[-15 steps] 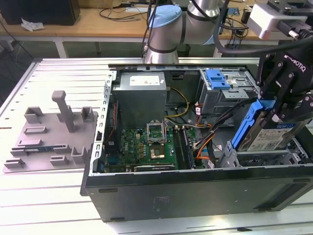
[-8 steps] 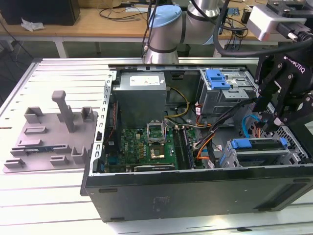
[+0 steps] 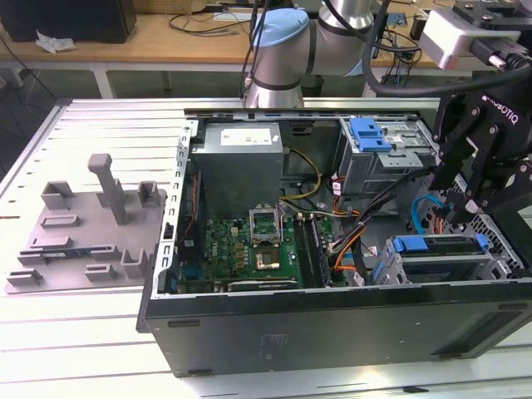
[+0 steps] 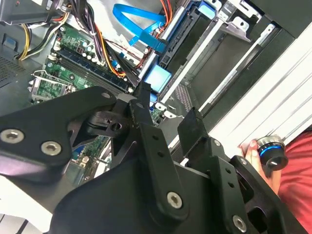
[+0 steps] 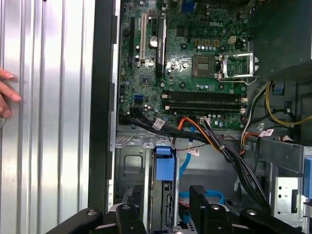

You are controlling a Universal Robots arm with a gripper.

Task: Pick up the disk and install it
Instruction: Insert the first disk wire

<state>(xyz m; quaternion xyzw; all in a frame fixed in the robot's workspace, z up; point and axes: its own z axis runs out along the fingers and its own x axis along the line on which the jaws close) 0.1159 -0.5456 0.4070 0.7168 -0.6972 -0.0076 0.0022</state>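
Closest in the second wrist view are my black fingers: my claw is partly open with nothing held, and just beyond the tips sits the blue carrier end of the disk. In the first wrist view the claw straddles the disk, which stands on edge in the drive bay beside the motherboard. In the exterior view my claw hangs just above the disk, slotted low in the computer case at the exterior view's right.
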